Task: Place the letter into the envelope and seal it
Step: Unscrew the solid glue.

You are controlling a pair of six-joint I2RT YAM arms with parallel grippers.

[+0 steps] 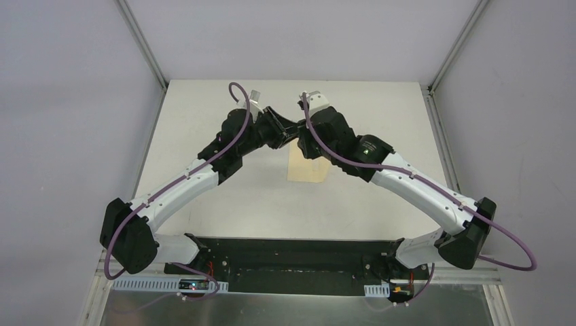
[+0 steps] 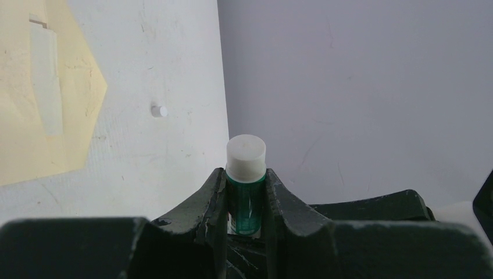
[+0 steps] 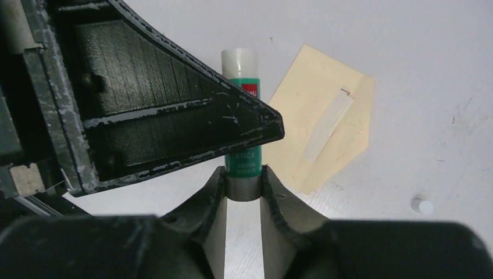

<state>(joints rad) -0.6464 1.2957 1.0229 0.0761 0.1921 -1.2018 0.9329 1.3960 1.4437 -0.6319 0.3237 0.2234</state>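
Observation:
A green glue stick (image 2: 246, 200) with a white end is held above the table by both grippers. My left gripper (image 2: 246, 180) is shut on its green body. My right gripper (image 3: 242, 174) is shut on its grey base end (image 3: 243, 189), with a left finger (image 3: 174, 125) crossing the stick. The yellow-tan envelope (image 3: 314, 116) lies flat on the table with its pointed flap open and a white strip (image 3: 328, 125) on it. It also shows in the left wrist view (image 2: 23, 128) and in the top view (image 1: 308, 168), just below the two grippers (image 1: 291, 132). The letter is not visible on its own.
A small white round piece (image 3: 422, 205) lies on the table beyond the flap's tip; it also shows in the left wrist view (image 2: 159, 110). Grey walls enclose the white table (image 1: 380, 122) at the back and sides.

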